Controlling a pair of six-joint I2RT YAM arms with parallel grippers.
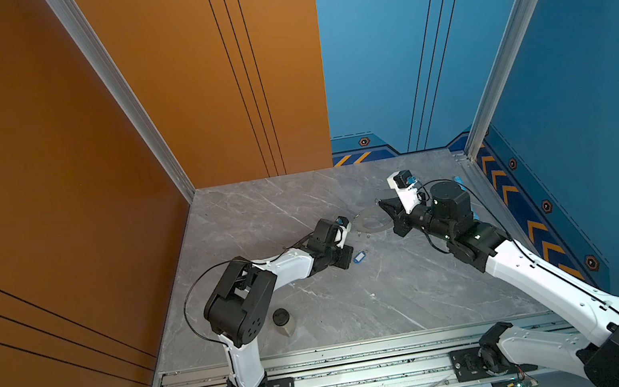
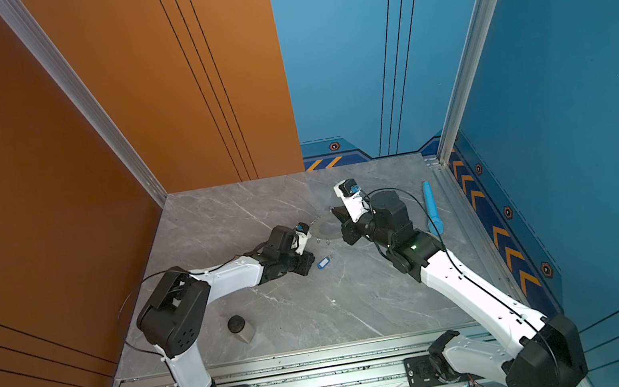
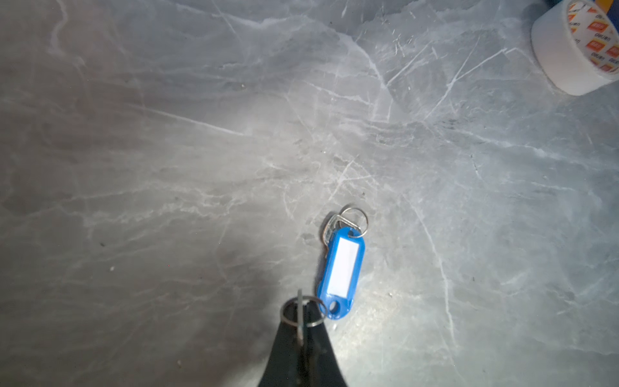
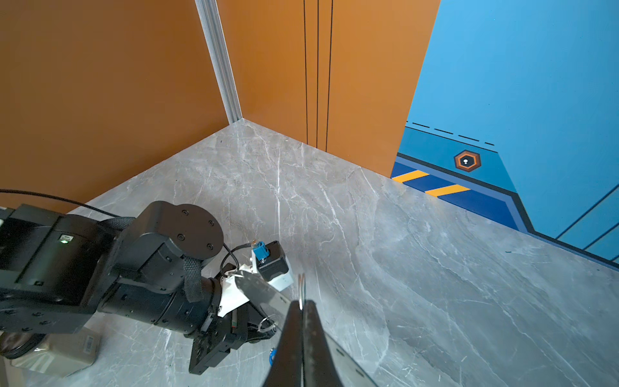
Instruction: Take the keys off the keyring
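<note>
The right gripper (image 4: 301, 303) is clamped shut on the rim of the wide, flat, shiny metal keyring (image 4: 259, 289), holding it off the bench, a little toward the far right corner. That looks like a steadying grip, keeping the disc fixed so the other arm can work along its rim. The left gripper (image 3: 303, 318) sits just under that rim with its fingers pinched on a small bare wire ring (image 3: 283, 311). Whether this ring hangs on the keyring or has come free I cannot tell. The oblong blue plastic key tag (image 3: 341, 268), white label window up and its own little split loop attached, lies flat on the bench near the middle, just beside the left fingertips and apart from the keyring, so this key reads as removed (no other tag shows in any view). The bench (image 1: 302, 212) is a smooth grey marble-patterned slab, hard and likely slippery for small metal parts. A white tape roll (image 3: 566, 57) lies further off on it. An orange wall (image 1: 42, 161) closes the left and part of the back, and a blue wall (image 1: 589, 32) the rest.
</note>
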